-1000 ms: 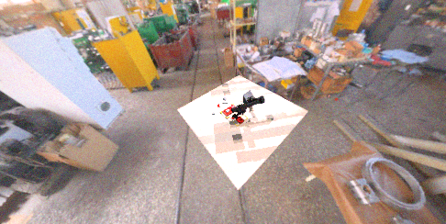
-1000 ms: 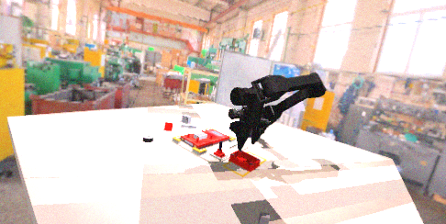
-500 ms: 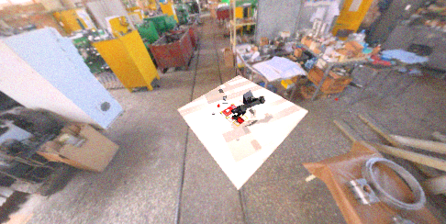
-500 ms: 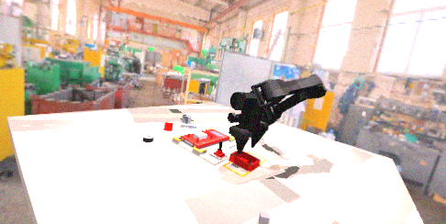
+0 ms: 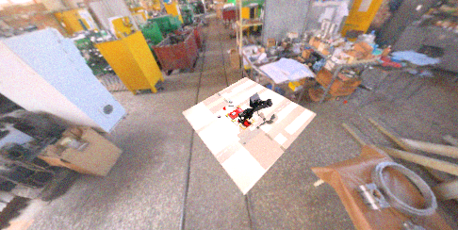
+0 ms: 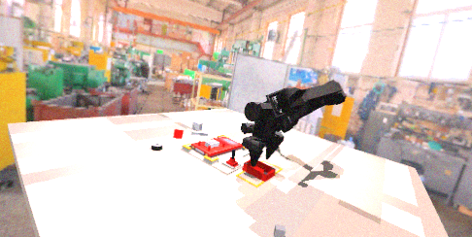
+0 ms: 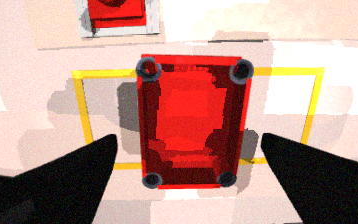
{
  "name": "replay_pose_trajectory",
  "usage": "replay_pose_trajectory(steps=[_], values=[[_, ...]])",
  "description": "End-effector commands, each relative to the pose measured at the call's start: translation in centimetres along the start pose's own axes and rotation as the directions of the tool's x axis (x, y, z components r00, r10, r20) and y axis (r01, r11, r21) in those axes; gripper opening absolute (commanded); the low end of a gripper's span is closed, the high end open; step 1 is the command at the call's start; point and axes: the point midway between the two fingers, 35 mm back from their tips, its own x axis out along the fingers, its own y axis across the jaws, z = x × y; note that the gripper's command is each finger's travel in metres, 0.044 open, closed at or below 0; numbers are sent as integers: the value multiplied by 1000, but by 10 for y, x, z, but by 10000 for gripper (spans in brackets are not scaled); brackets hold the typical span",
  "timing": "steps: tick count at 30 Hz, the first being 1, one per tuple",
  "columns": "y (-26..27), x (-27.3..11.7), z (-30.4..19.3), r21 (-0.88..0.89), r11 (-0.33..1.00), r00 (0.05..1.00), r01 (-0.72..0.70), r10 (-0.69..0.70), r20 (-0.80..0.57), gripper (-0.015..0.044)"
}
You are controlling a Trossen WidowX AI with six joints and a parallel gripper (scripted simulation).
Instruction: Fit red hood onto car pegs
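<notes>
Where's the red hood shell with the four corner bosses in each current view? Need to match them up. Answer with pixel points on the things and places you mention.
Top: just below picture centre, a small red patch (image 5: pixel 247 123) under the gripper.
Exterior: right of centre, low, below the fingertips (image 6: pixel 259 170).
Wrist: centre, between the open fingers.
Shared landmark: yellow outline on the table (image 6: pixel 249 181) (image 7: pixel 83 107), faint from the top.

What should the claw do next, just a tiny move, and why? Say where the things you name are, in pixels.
Probably lower a little, straight down: the open claw (image 6: pixel 261 161) (image 7: pixel 189 135) has one finger off each long side of the red shell (image 6: pixel 259 170) (image 7: pixel 190 107), with nothing gripped yet.
</notes>
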Motion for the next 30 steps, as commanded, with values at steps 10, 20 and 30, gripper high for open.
replay_pose_trajectory(steps=[10,20,30], values=[[-2,6,0,6,1000,1000,4,-4,-4,440],[-2,11,0,6,1000,1000,4,-4,-4,440],[-2,16,0,6,1000,1000,4,-4,-4,440]])
